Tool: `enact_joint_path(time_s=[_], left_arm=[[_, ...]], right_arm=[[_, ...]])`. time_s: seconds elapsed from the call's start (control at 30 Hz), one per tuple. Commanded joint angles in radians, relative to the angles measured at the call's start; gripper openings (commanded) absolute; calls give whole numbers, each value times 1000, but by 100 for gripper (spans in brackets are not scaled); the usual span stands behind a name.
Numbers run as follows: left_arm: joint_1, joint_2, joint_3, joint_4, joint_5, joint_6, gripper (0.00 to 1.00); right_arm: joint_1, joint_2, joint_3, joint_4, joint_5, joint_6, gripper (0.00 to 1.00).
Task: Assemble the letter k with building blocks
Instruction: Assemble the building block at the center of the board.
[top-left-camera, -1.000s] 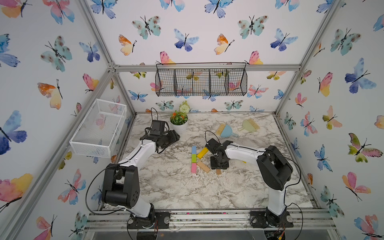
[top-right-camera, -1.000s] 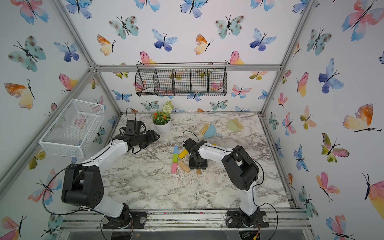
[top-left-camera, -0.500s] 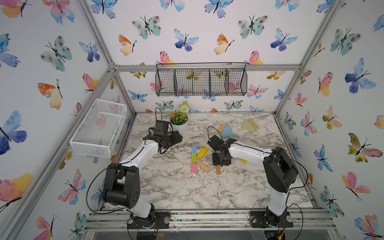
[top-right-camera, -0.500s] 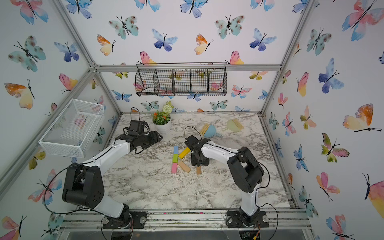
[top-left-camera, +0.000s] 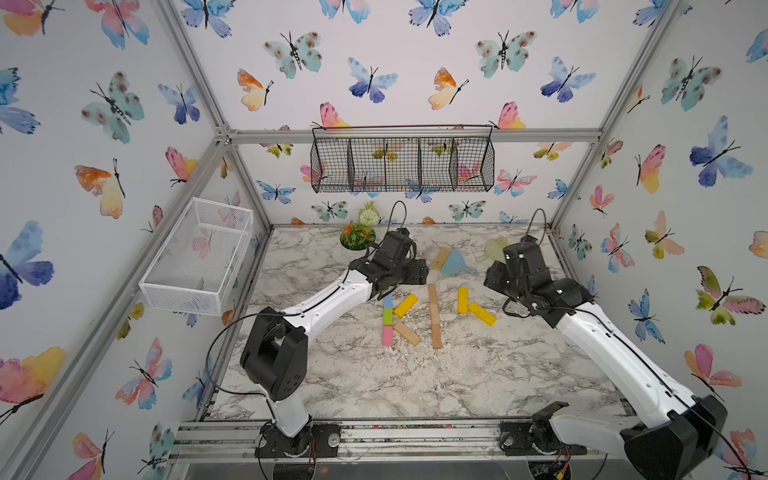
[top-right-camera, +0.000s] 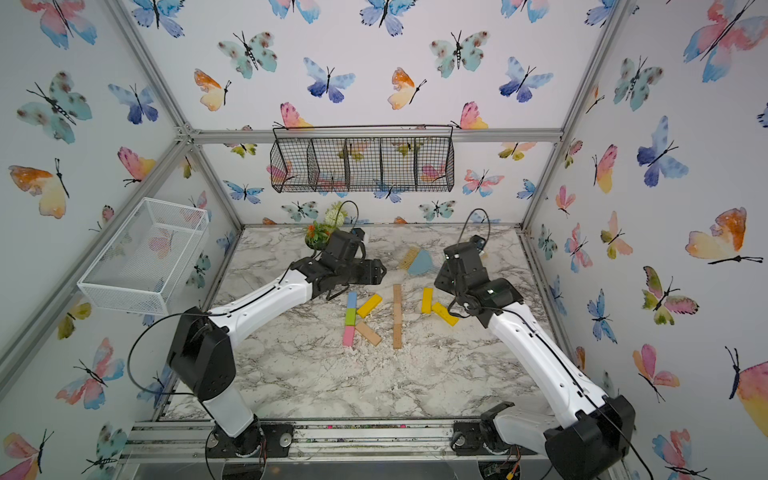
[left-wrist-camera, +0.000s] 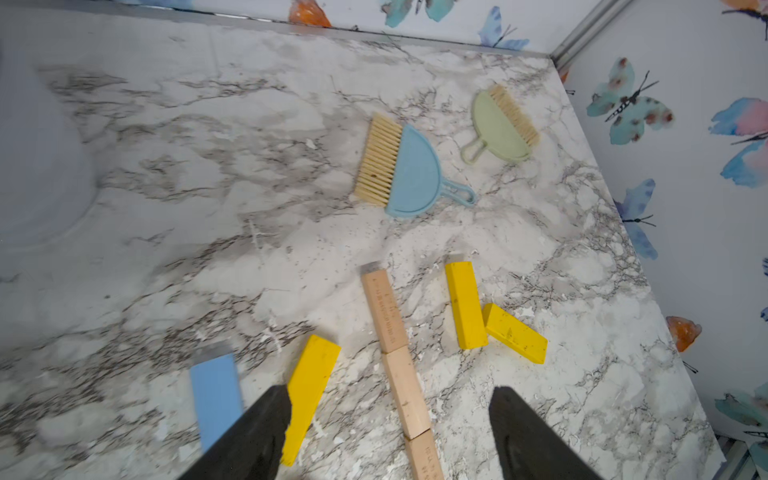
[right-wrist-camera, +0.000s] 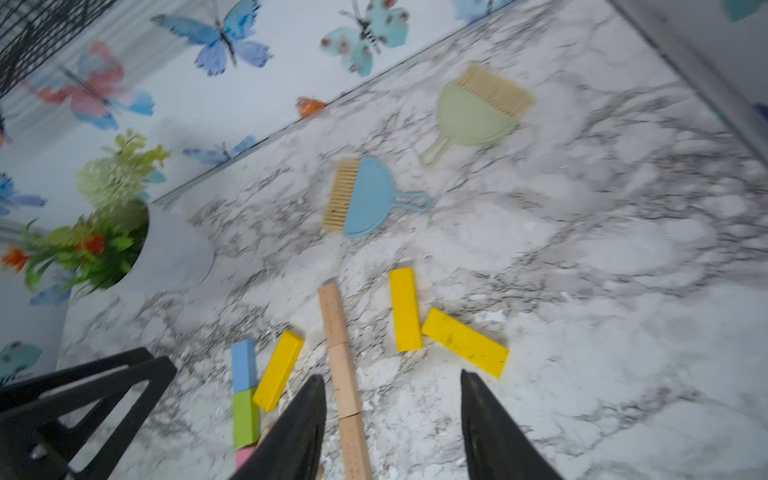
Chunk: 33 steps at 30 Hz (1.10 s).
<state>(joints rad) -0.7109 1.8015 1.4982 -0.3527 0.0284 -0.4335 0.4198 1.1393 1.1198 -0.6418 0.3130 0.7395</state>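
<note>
Left claw and right claw, both spread empty, hover either side of the tan column, just right of which lie two loose yellow bars that, by my judgement, want nudging until their inner ends meet its middle.

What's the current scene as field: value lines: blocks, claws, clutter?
k shape: blue block, green block and pink block in one column; yellow diagonal and tan diagonal branching off it
tan column: three tan bars end to end
spare yellows: upright yellow bar next to slanted yellow bar, beside the tan column
left claw: open, empty, above the blocks
right claw: open, empty
clutter: blue dustpan, green dustpan, potted plant towards the back wall
</note>
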Motion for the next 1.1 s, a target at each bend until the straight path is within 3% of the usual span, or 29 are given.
enact_joint_path(time_s=[0.0, 0.23, 0.43, 0.83, 1.07], left_arm=[[-73, 126, 99, -55, -48, 69, 77], [-190, 384, 326, -103, -117, 155, 74], [-227, 546, 481, -152, -182, 180, 71], [-231, 644, 565, -152, -255, 151, 70], [-231, 677, 580, -154, -229, 147, 69]], right_arm=[[-35, -66, -60, -2, 14, -18, 54], [-74, -112, -145, 9, -42, -23, 56], [-81, -117, -190, 27, -106, -19, 56], [-82, -126, -221, 41, -136, -10, 56], [-82, -120, -230, 49, -140, -6, 56]])
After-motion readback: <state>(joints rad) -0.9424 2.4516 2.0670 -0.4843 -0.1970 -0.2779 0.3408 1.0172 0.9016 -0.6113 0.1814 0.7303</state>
